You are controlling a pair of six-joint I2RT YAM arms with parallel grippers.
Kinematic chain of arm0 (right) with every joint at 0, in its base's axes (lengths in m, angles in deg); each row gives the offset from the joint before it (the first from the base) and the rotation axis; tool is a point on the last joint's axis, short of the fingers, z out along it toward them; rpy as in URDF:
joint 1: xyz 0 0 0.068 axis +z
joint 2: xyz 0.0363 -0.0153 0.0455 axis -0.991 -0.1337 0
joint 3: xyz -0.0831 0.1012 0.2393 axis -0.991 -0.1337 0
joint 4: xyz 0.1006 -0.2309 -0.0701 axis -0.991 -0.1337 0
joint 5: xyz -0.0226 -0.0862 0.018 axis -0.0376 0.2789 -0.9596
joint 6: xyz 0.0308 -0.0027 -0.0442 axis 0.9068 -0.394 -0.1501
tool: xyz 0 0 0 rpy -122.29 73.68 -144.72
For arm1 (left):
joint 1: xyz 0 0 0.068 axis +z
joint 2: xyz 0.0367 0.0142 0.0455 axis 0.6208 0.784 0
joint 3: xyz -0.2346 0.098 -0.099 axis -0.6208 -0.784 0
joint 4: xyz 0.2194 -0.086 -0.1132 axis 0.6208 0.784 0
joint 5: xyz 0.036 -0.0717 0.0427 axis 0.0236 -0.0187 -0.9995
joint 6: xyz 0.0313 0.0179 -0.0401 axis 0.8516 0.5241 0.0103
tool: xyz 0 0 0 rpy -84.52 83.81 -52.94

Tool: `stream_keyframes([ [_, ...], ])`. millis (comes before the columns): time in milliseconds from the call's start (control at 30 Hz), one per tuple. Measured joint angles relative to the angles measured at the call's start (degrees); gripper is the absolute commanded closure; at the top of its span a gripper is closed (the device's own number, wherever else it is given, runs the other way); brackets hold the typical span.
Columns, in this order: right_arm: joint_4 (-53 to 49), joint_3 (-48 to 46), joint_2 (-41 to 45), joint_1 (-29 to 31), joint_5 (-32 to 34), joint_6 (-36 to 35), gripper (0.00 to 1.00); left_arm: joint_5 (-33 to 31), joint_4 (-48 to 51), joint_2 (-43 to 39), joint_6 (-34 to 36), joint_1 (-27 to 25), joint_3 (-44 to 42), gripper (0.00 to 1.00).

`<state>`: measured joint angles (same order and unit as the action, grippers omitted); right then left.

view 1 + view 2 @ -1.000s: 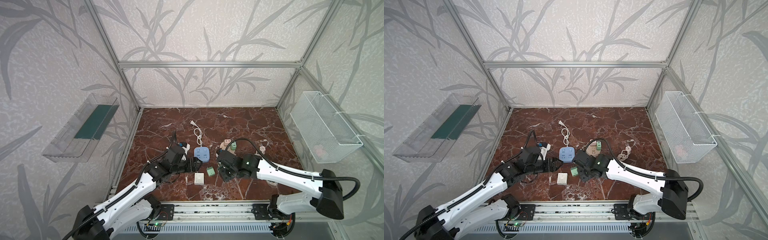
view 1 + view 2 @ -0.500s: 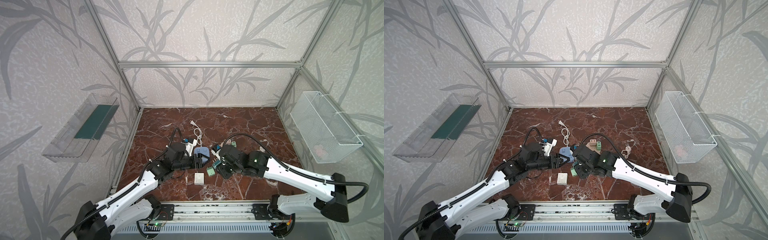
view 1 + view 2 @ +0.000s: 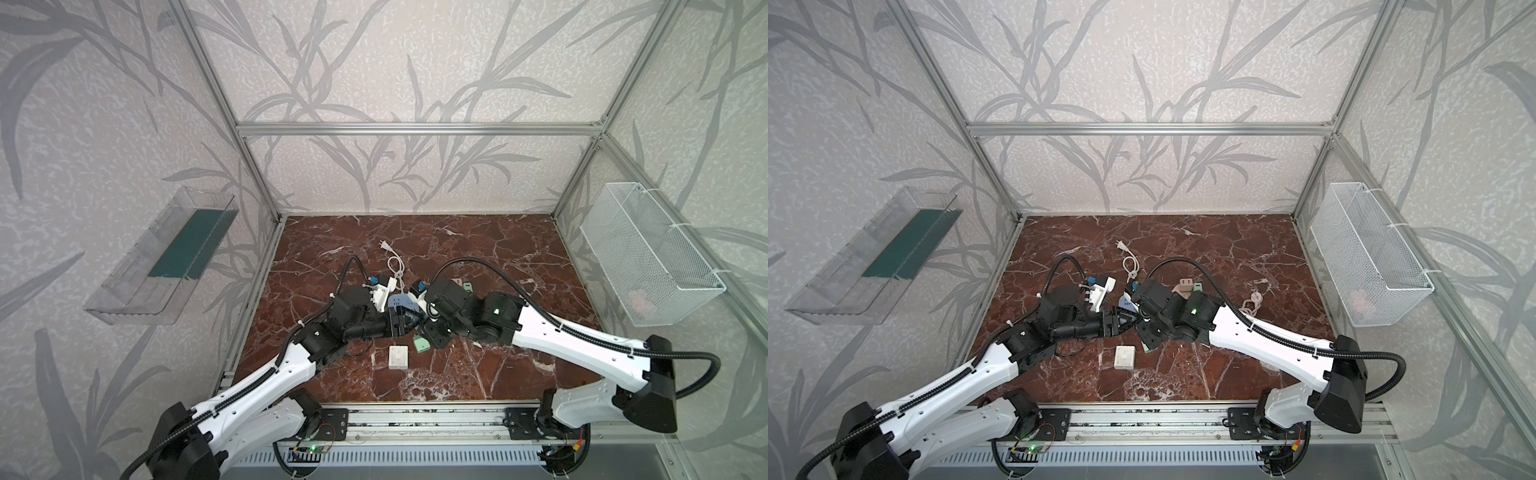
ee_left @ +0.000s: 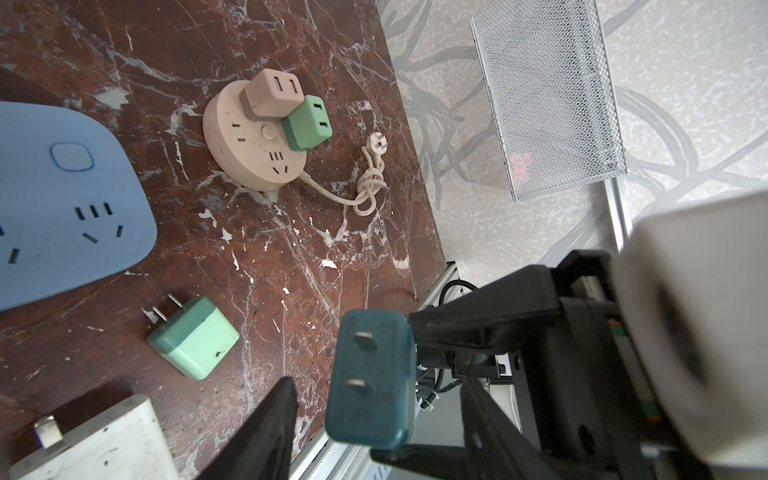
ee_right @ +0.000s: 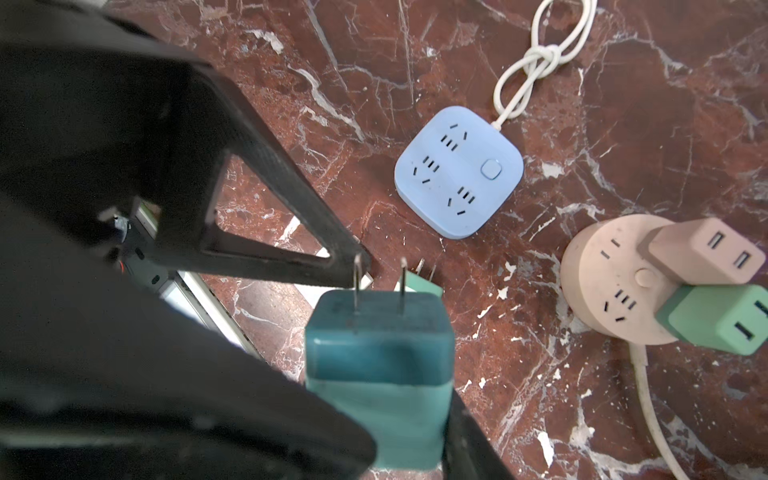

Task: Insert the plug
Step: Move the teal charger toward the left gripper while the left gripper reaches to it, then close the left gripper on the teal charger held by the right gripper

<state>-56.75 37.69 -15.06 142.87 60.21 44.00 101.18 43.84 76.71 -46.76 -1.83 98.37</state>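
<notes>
Clamped the dark teal square plastic plug (image 5: 376, 353) in the right gripper (image 5: 411, 432), above the red-brown marble tabletop (image 4: 291, 249). Enclosed it between parted jaws of the left gripper (image 4: 376, 386), with gap at both sides.

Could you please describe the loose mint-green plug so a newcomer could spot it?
On the red marble table, find the square blue power strip. Just beside it lies the mint-green plug, on its side with both prongs bare, unlike the green one plugged into the round pink socket.
</notes>
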Motion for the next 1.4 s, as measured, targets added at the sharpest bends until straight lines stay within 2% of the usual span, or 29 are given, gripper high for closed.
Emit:
stream_keyframes([
  [233, -0.8, 1.6, -0.3, 0.0, -0.6, -1.4, 1.0, -0.2, -1.0, -0.1, -0.9, 0.1, -0.9, 0.48],
  [400, -0.4, 1.7, -1.5, 0.0, -1.7, -1.9, 1.0, 0.0, -1.6, 0.0, -1.3, 0.1, -1.0, 0.59],
  [467, -0.2, 1.7, -1.9, -0.1, -2.0, -2.3, 1.0, 0.0, -2.2, 0.2, -1.4, 0.1, -1.3, 0.71],
  [567, 0.0, 1.7, -2.2, -0.5, -2.6, -2.3, 1.0, 0.2, -3.2, 0.4, -1.9, 0.1, -1.6, 0.97],
  [600, 0.0, 1.7, -2.3, -0.8, -2.8, -2.4, 1.0, 0.2, -3.7, 0.5, -2.0, 0.1, -1.7, 1.0],
  [667, 0.0, 1.7, -2.3, -1.5, -3.4, -2.3, 0.99, 0.1, -4.5, 0.6, -2.3, 0.1, -1.8, 1.0],
  [800, 0.8, 1.4, -2.3, -3.9, -6.3, -2.3, 0.63, -1.0, -6.4, 1.5, -2.9, 0.2, -2.0, 1.0],
  [833, 1.1, 1.2, -2.3, -4.4, -7.1, -2.2, 0.56, -1.3, -7.0, 1.7, -3.0, 0.2, -2.0, 1.0],
  [900, 1.8, 0.8, -2.3, -5.5, -8.6, -1.7, 0.48, -2.0, -8.1, 1.9, -3.3, 0.2, -2.4, 1.0],
  [1200, 6.1, -0.7, 1.2, -10.8, -12.1, 2.4, 0.36, -8.6, -11.8, 2.3, -3.9, 0.6, -4.7, 1.0],
  [1400, 14.4, -6.0, 7.8, -13.7, -13.0, 10.6, 0.37, -18.5, -19.0, 0.2, -7.3, 1.0, -6.9, 1.0],
])
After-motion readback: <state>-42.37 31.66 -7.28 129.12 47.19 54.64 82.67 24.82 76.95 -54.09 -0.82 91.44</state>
